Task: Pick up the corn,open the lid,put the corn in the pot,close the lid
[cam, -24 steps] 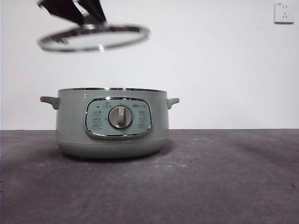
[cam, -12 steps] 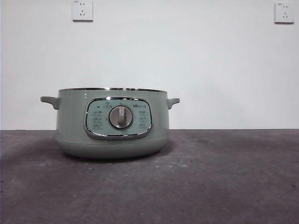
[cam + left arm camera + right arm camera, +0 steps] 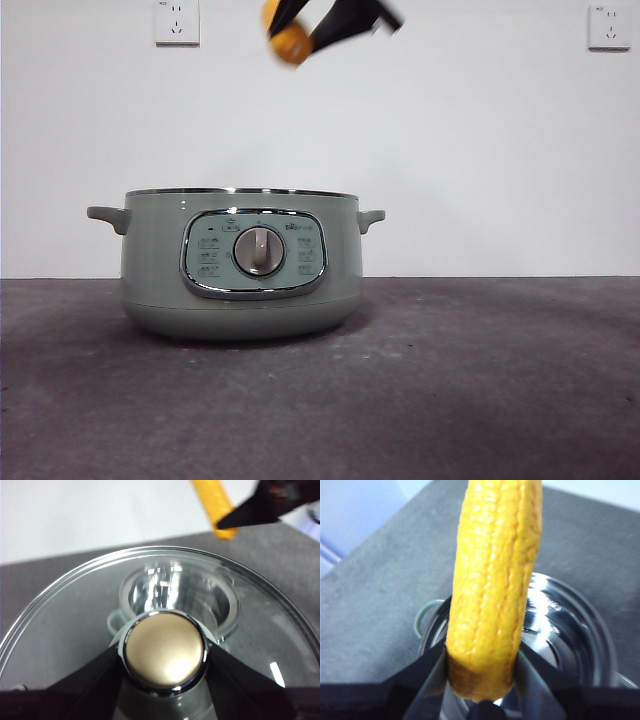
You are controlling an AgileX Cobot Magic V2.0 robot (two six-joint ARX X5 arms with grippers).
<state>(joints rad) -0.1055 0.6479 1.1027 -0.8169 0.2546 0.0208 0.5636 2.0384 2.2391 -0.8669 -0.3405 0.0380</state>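
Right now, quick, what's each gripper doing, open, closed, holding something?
Left gripper: closed on the lid by its knob, held up above the pot.
Right gripper: closed on the corn, above the open pot.

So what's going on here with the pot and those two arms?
The pot sits open on the table. The left gripper is shut on the knob of the glass lid, holding it up in the air, out of the front view. The right gripper is shut on the corn and hangs high above the open pot, whose shiny inside shows below the cob. The corn is not yet in the pot.
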